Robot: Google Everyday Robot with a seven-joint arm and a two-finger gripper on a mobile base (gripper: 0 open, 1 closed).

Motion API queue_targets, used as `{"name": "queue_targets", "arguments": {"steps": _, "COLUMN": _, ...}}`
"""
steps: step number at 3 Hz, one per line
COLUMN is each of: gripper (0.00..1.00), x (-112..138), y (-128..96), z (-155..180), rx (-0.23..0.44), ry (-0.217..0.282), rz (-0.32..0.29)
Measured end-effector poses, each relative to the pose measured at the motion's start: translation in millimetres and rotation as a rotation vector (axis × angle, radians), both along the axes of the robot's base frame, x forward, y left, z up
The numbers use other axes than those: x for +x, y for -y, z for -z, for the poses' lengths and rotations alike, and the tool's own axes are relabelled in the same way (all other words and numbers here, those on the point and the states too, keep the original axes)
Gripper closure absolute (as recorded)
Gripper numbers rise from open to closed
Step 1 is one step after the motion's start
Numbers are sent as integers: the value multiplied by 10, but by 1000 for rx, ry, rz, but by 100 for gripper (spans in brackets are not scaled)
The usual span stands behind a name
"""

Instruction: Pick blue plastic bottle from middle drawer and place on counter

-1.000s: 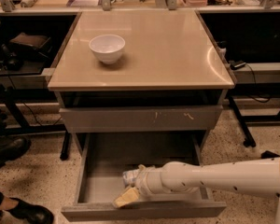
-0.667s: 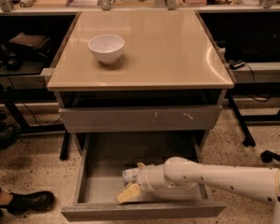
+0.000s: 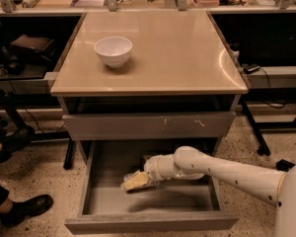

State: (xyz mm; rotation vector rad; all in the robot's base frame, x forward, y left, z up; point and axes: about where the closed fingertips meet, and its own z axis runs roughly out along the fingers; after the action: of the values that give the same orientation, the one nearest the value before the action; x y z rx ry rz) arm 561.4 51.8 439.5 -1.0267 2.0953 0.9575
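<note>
End effector (image 3: 135, 181): I am holding it low inside the middle drawer (image 3: 158, 205), left of centre. I cannot tell whether it is apart or clamped.
Blue plastic bottle: not showing; I am judging it hidden beneath the end effector.
Doing it well: I am planning a straight lift clear of the drawer front, then a swing to the table (image 3: 177, 53), away from the bowl (image 3: 113, 50).
Change: the end effector is sitting further back in the drawer than a second ago.

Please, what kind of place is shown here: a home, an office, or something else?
Probably a robotics lab or workshop: cluttered benches with metal legs stand around, and a robot's hand is inside the open middle drawer under the counter.
</note>
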Motion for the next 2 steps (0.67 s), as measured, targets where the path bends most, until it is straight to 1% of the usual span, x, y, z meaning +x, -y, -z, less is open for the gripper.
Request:
{"name": "queue_targets", "arguments": {"steps": 1, "gripper": 0, "x": 0, "y": 0, "z": 0, "rx": 0, "ry": 0, "rz": 0}}
{"name": "queue_targets", "arguments": {"steps": 2, "gripper": 0, "x": 50, "y": 107, "z": -59, "rx": -73, "ry": 27, "rz": 45}}
